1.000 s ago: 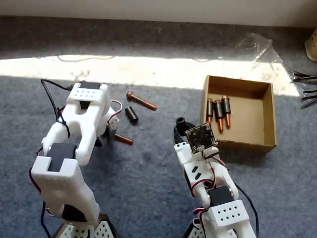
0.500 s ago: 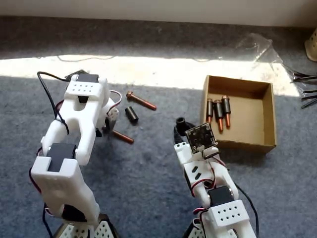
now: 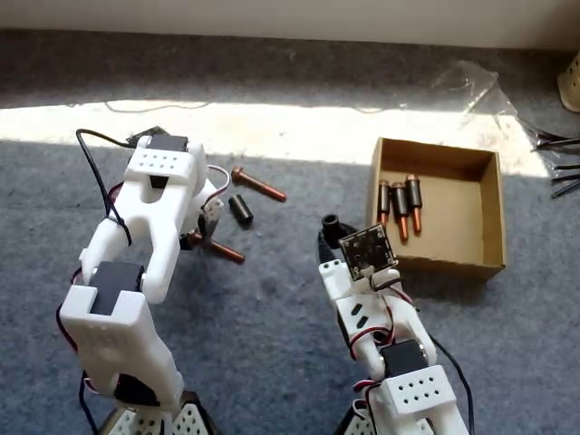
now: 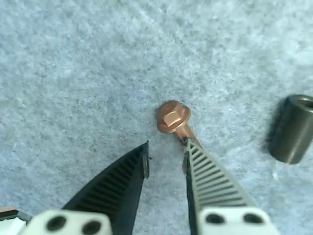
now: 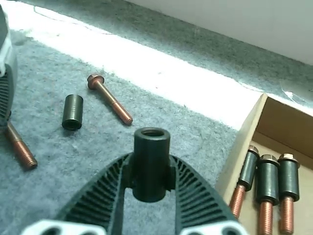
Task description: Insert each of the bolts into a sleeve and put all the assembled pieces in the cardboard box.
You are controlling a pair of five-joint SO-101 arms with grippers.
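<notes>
My left gripper [image 4: 166, 154] is open just above the carpet. A copper bolt [image 4: 172, 116] lies with its head just past the fingertips and its shaft running under one finger [image 4: 205, 171]. In the high view this bolt [image 3: 220, 250] pokes out beside the left gripper [image 3: 201, 232]. A second bolt [image 3: 258, 184] and a loose black sleeve [image 3: 240, 208] lie a little farther off. My right gripper [image 5: 149, 183] is shut on another black sleeve [image 5: 150, 161], held upright left of the cardboard box [image 3: 494, 213]. Three assembled pieces [image 3: 400, 205] lie in the box.
Crumpled clear plastic [image 3: 471, 86] lies behind the box, and dark tools [image 3: 557, 163] sit at the right edge. A sunlit strip of carpet [image 3: 299, 131] runs across the back. Open grey carpet [image 3: 272, 308] lies between the two arms.
The left arm has shifted slightly back and to the right over the near bolt, which now shows more of its length. The right arm has not moved.
</notes>
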